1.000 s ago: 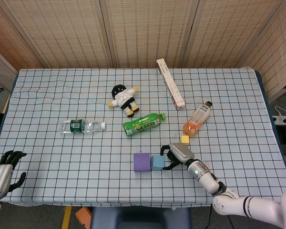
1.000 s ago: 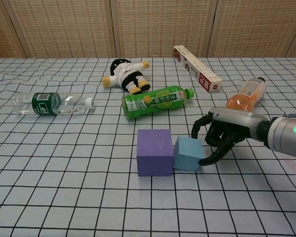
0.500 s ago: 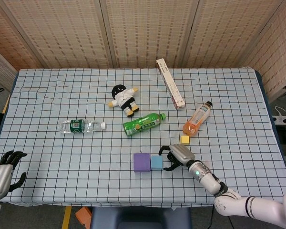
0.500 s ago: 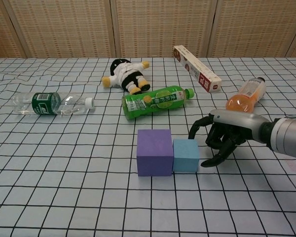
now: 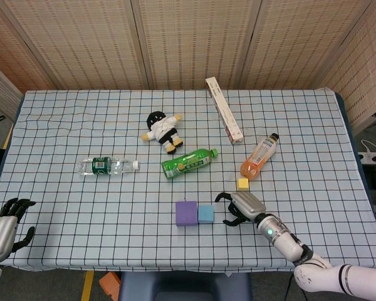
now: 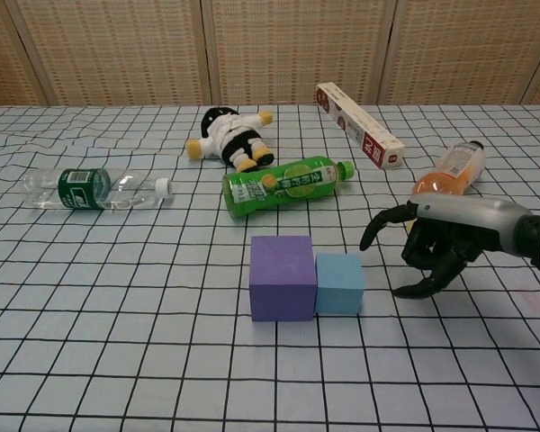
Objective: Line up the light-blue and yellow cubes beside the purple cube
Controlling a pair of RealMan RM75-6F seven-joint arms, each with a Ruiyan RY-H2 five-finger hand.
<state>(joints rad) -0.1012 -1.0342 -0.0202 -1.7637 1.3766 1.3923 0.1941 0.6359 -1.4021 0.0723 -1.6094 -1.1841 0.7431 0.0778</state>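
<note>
- A green plastic bottle (image 5: 187, 162) is lying on its side on the blue-gridded tablecloth (image 5: 81, 125), far of the cubes, its cap pointing right and slightly far.
- An orange drink bottle (image 5: 259, 157) is lying at the right, its long axis running near-left to far-right, cap at the far end.
- A clear water bottle with a green label (image 5: 106, 165) is lying at the left, cap pointing right.
- A black-and-white plush doll (image 5: 163, 130) and a long white carton with a red end (image 5: 224, 109) are lying further back.
- The purple cube (image 6: 283, 277) is sitting near the table's near edge, with the light-blue cube (image 6: 339, 283) touching its right face, their faces squared to each other.
- The small yellow cube (image 5: 243, 184) is resting apart, just near the orange bottle's base, far-right of the pair.
- The right hand (image 6: 434, 246) is hovering just right of the light-blue cube, fingers curled but spread, gripping nothing.
- The left hand (image 5: 5, 221) is hanging at the near-left corner, fingers apart, holding nothing.
</note>
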